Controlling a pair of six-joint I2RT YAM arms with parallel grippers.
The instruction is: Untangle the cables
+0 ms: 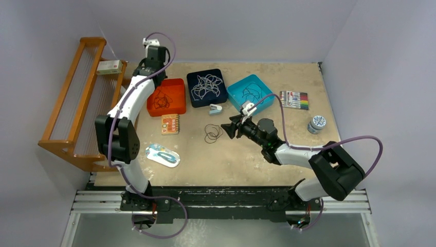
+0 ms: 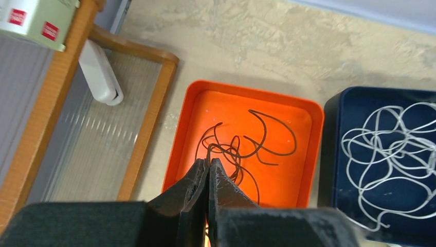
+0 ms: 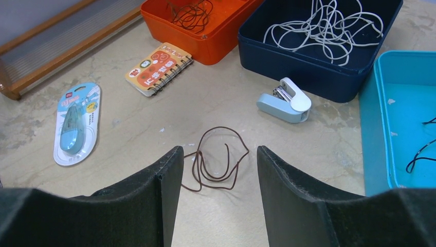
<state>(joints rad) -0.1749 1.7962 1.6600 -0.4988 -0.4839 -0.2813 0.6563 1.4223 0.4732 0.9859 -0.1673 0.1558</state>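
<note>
Dark brown cables [image 2: 257,146] lie tangled in an orange tray [image 2: 303,154]. My left gripper [image 2: 209,160] is above that tray, shut, with a dark brown cable pinched at its tips; in the top view it [image 1: 156,83] is at the tray's left edge. White-grey cables [image 2: 391,149] fill a navy tray [image 1: 206,100]. Black cables [image 3: 421,149] lie in a teal tray [image 3: 380,128]. One dark brown cable [image 3: 218,164] lies looped on the table. My right gripper [image 3: 218,150] is open just to the right of that loop, apart from it.
A wooden rack [image 1: 77,103] stands at the left with a small box [image 1: 109,66] on it. On the table are a stapler [image 3: 285,100], a small spiral notebook [image 3: 158,68], a correction-tape packet [image 3: 76,123], a marker pack [image 1: 294,100] and a small round tin [image 1: 316,124].
</note>
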